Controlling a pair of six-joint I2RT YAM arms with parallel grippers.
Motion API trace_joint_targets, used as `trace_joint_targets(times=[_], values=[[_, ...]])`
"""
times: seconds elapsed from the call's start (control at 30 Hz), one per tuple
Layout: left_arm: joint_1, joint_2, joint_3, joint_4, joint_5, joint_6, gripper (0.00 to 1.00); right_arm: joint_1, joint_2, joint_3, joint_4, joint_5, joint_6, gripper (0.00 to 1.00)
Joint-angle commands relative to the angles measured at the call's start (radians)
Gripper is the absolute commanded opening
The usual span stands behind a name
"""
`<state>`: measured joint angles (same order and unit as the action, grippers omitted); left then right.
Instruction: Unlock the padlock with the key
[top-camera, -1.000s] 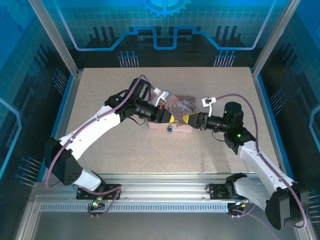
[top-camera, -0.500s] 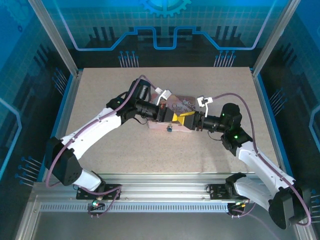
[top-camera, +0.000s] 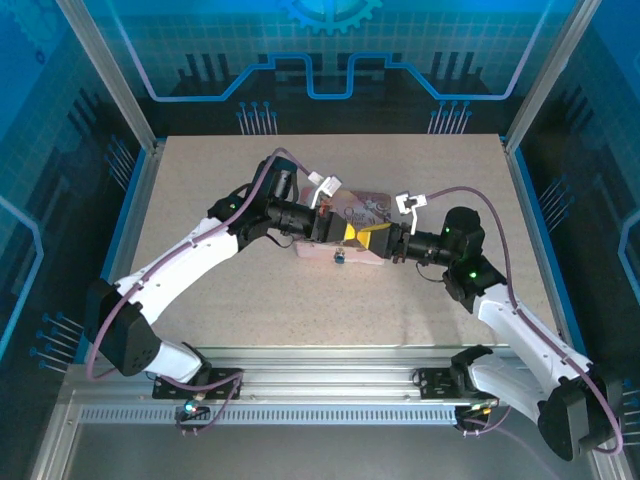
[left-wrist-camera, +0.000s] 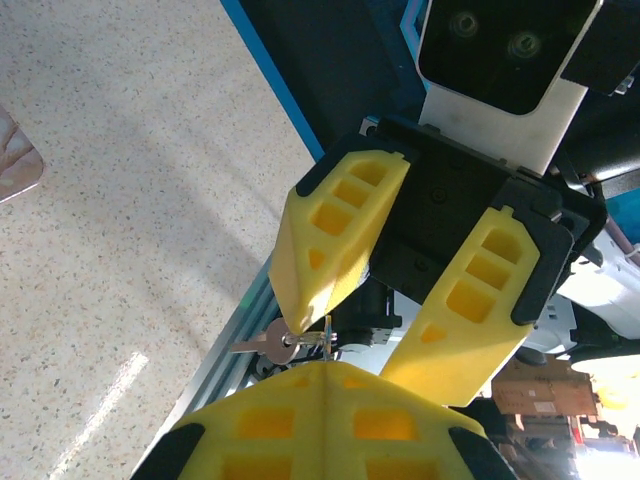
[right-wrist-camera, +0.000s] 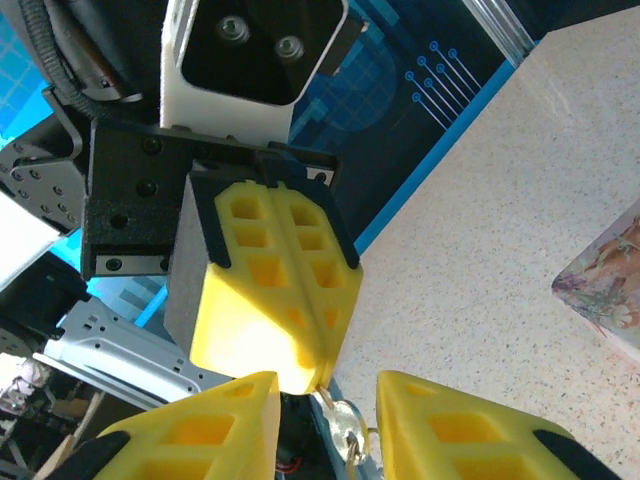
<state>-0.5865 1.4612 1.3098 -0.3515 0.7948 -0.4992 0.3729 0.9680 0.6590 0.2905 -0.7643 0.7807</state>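
Observation:
Above the pink box (top-camera: 366, 207), my left gripper (top-camera: 345, 233) and right gripper (top-camera: 373, 238) meet tip to tip. My left gripper (left-wrist-camera: 325, 372) is shut, and the small pale key (left-wrist-camera: 272, 346) sticks out of its tip with a thin ring through its round head. In the right wrist view the key (right-wrist-camera: 343, 420) hangs from the shut left gripper (right-wrist-camera: 318, 374), between the fingers of my right gripper (right-wrist-camera: 325, 388). Those fingers stand apart on either side of it. Neither right finger (left-wrist-camera: 335, 235) touches the key's head. The tiny bluish padlock (top-camera: 340, 258) hangs on the box's near face.
The pink box (right-wrist-camera: 606, 278) lies flat mid-table under both grippers. Speckled tabletop (top-camera: 330, 310) spreads all around it. Blue-edged frame walls (top-camera: 135, 205) close off the sides and back. A metal rail (top-camera: 330, 380) runs along the near edge by the arm bases.
My right gripper has moved left to the left gripper's tip, and its fingers have come closer together around the key. The left gripper stayed shut and shifted slightly right.

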Motion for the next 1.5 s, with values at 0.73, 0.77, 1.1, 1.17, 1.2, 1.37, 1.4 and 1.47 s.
trace_joint_targets(times=[0.73, 0.77, 1.1, 1.17, 1.2, 1.37, 1.4, 1.47], values=[[0.013, -0.024, -0.014, 0.045, 0.018, -0.015, 0.0, 0.008, -0.044, -0.013, -0.005, -0.059, -0.038, 0.0], [0.013, -0.023, -0.015, 0.046, 0.017, -0.016, 0.0, 0.009, -0.047, -0.013, -0.01, -0.055, -0.042, 0.0], [0.049, -0.077, -0.07, 0.066, -0.063, -0.042, 0.51, 0.0, -0.078, 0.01, -0.147, 0.033, -0.1, 0.0], [0.07, -0.102, -0.107, 0.09, -0.083, -0.058, 0.59, -0.005, -0.091, 0.01, -0.171, 0.051, -0.115, 0.0], [0.08, -0.116, -0.129, 0.108, -0.09, -0.067, 0.61, -0.007, -0.099, 0.011, -0.187, 0.064, -0.124, 0.0], [0.107, -0.17, -0.21, 0.139, -0.168, -0.08, 0.79, -0.011, -0.132, 0.029, -0.302, 0.138, -0.19, 0.0], [0.109, -0.18, -0.227, 0.147, -0.186, -0.082, 0.84, -0.012, -0.136, 0.032, -0.321, 0.144, -0.201, 0.0], [0.11, -0.199, -0.259, 0.162, -0.221, -0.081, 0.99, -0.013, -0.138, 0.043, -0.359, 0.153, -0.223, 0.0]])
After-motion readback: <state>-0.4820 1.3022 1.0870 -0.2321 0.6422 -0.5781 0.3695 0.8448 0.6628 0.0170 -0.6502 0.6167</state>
